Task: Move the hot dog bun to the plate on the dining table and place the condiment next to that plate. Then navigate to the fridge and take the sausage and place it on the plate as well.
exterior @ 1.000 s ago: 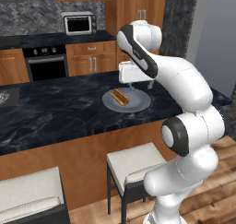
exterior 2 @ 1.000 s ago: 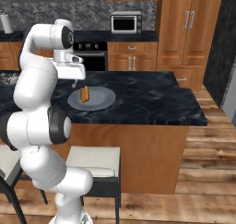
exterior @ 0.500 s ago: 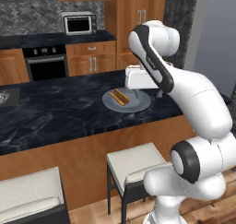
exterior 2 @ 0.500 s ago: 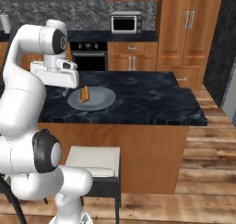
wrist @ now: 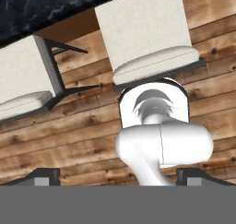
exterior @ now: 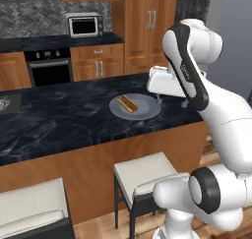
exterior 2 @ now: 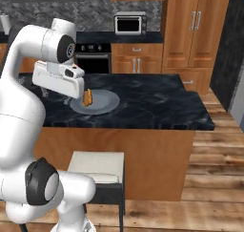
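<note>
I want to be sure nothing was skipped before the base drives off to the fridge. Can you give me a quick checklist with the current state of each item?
1. Hot dog bun lies on the plate: ok.
2. Plate sits fully on the dark counter, away from its edge: ok.
3. Condiment placed beside the plate: not ok, no bottle stands next to it in either base view.
4. Hand open and holding nothing: ok, fingertips stand wide apart with only floor and the robot's own arm and base between them.
5. Hand lifted clear of the bun and plate: ok, it points down at the stool and floor.
6. Sausage on the plate: not ok, not yet fetched.
</note>
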Robot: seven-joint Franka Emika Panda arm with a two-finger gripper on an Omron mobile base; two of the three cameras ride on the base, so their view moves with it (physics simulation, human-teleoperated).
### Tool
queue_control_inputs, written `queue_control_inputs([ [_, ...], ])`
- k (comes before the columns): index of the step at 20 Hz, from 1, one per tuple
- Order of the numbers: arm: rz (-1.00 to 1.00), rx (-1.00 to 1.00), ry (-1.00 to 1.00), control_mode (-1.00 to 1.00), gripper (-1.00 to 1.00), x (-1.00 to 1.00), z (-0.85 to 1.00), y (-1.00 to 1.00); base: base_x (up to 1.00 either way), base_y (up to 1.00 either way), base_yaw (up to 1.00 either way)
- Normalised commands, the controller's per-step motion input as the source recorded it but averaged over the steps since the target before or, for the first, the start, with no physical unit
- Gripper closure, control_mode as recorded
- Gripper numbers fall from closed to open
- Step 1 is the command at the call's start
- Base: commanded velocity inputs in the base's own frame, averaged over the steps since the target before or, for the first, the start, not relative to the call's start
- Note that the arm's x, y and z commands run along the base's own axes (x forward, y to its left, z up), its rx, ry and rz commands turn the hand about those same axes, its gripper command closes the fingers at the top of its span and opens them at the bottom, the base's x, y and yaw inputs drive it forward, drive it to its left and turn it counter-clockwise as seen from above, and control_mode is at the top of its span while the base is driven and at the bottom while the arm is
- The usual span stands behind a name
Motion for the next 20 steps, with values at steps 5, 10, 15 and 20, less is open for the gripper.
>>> queue_control_inputs([
  [5, -0.01, 0.00, 0.00, 1.00, -1.00, -0.06, 0.00, -0.01, -0.13, 0.00, 0.03],
  [10, 0.00, 0.00, 0.00, 1.00, -1.00, 0.00, 0.00, 0.00, -0.31, 0.01, 0.49],
  [15, 0.00, 0.00, 0.00, 1.00, -1.00, 0.00, 0.00, 0.00, -0.05, 0.00, 0.73],
  [20, 0.00, 0.00, 0.00, 1.00, -1.00, 0.00, 0.00, 0.00, -0.05, 0.00, 0.85],
])
